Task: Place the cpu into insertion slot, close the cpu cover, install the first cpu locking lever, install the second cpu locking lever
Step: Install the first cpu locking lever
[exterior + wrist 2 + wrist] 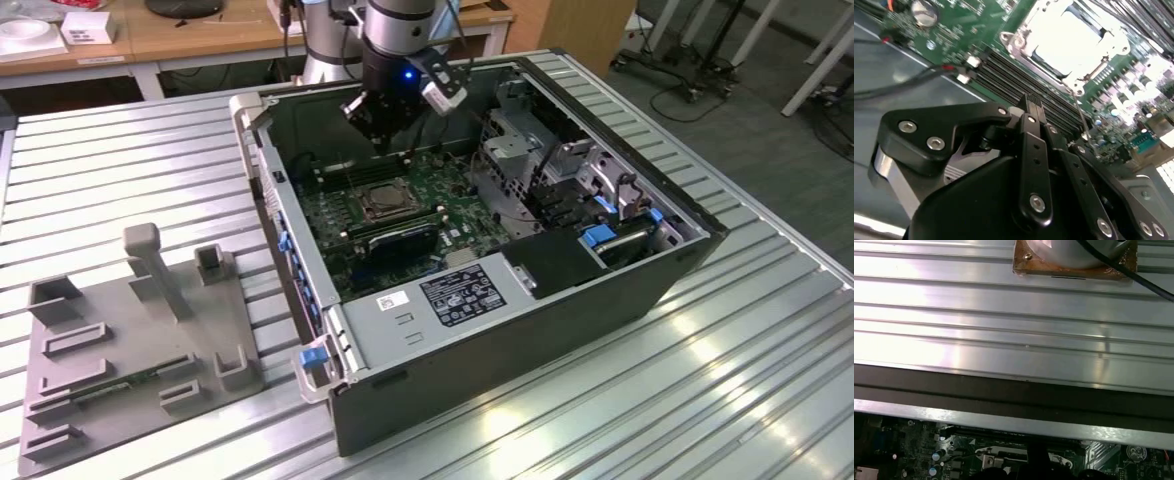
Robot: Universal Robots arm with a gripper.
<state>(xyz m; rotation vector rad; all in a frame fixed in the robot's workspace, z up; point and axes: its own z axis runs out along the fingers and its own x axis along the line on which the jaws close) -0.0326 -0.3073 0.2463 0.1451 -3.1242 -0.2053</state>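
The end effector [388, 140] hangs in the upper middle of the exterior view, inside the open computer case [534, 330], above the memory slots [1019, 82] and apart from the socket. In the second wrist view its fingers [1033, 107] sit pressed together with nothing visible between them.

The cpu [1064, 35] lies in the insertion slot [378, 205], centre left of the case in the exterior view, with the cpu cover [1016, 42] lying down around it as a silver frame. A thin locking lever [1085, 125] stands free beside the socket, seemingly unlatched.

Judged risks: a descent slightly off line could drive the closed tips into the memory slots or the green board rather than onto the lever. The wire-thin lever could slip off the tip. Loose cables [899, 85] lie nearby and could snag. The ribbed metal worktop [120, 170] carries the case.
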